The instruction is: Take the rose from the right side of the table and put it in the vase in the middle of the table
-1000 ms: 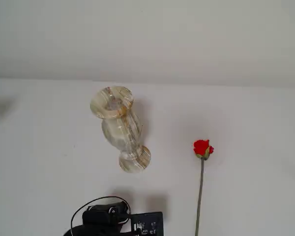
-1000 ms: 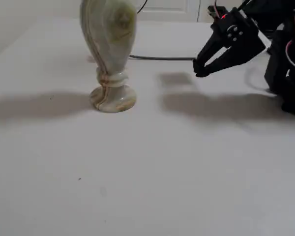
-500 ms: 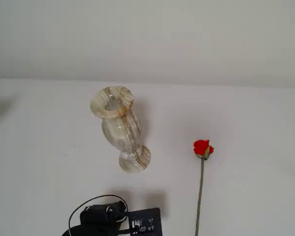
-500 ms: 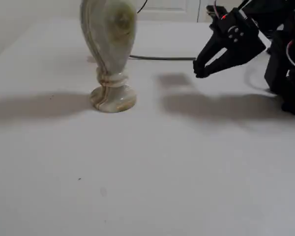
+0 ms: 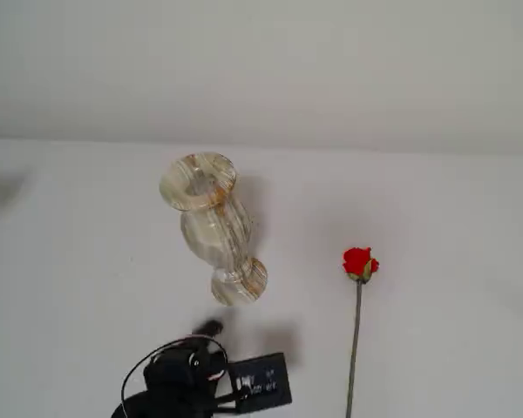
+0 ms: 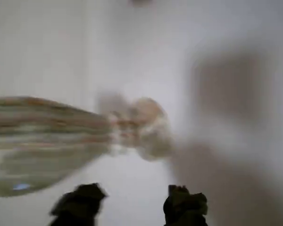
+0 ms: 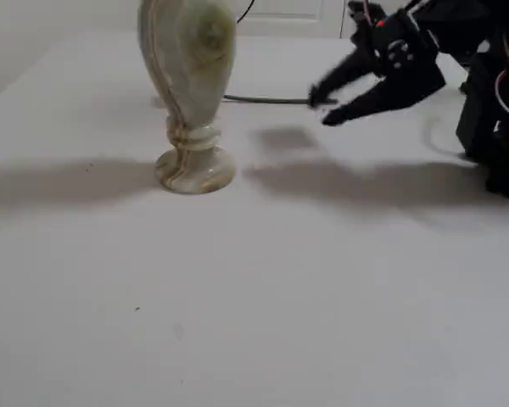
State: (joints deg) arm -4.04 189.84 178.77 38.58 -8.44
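Note:
The rose (image 5: 359, 262) lies flat on the white table (image 5: 453, 287) at the right of a fixed view, red bloom up, thin stem (image 5: 355, 348) running to the bottom edge. It is out of the wrist view. The marbled vase (image 5: 211, 222) stands upright left of it, also seen as the vase (image 7: 189, 76) and blurred sideways as the vase (image 6: 61, 136). My gripper (image 7: 325, 108) hangs open above the table, right of the vase and apart from it, holding nothing. In the wrist view the gripper (image 6: 132, 200) shows two dark fingertips (image 6: 184, 202) spread wide.
The black arm body (image 5: 187, 383) fills the bottom edge, left of the rose stem. The rose's stem (image 7: 267, 100) lies on the table behind the vase. The arm's base and wires (image 7: 496, 102) stand at the right edge. A wall rises behind the table.
The gripper has opened from nearly shut and has shifted towards the vase. The rose and vase have not moved.

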